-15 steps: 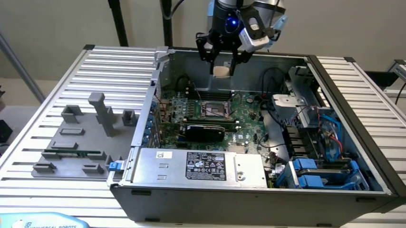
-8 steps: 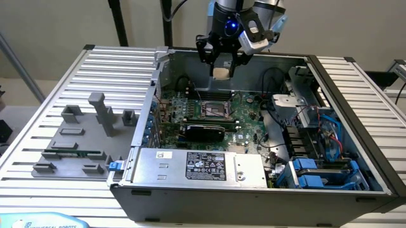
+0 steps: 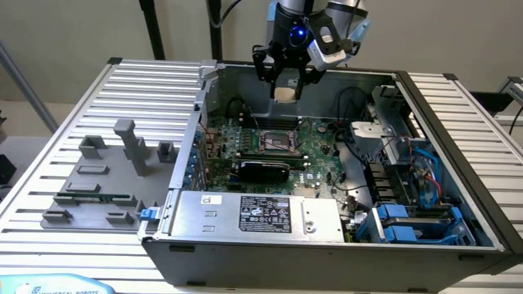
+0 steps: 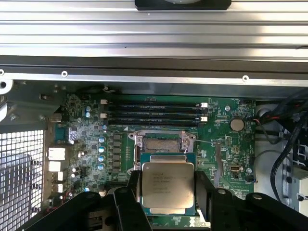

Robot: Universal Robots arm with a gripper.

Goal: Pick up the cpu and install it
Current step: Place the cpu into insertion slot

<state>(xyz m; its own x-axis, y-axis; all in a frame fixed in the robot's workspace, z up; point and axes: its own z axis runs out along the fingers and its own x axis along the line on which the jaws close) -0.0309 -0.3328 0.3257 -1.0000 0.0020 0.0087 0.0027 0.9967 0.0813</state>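
Grey sheet-metal power supply box with a black label (image 3: 257, 214): nearest item in the exterior view, at six o'clock inside the open grey computer case (image 3: 327, 260).
Blue-latched drive bays (image 3: 413, 223): at four o'clock in the case.
Grey plastic fixture blocks (image 3: 122, 147), with a long narrow green memory stick (image 3: 94, 198) among them: on the silver slatted table (image 3: 49, 159), at nine o'clock of the case.
Green motherboard (image 3: 315, 138): flat on the case floor beyond the power supply. An open metal-framed processor socket (image 3: 274, 142) sits near its middle, with black memory slots (image 4: 154, 111) beyond it.
Black two-finger gripper (image 3: 286, 92): at twelve o'clock of the socket, raised above the board near the case's far wall. Its fingers (image 4: 126, 204) are clamped on two opposite edges of the small square silver-topped cpu (image 3: 285, 94). The printed lid faces the wrist camera, and the chip is clear of the board, not yet seated in the socket.
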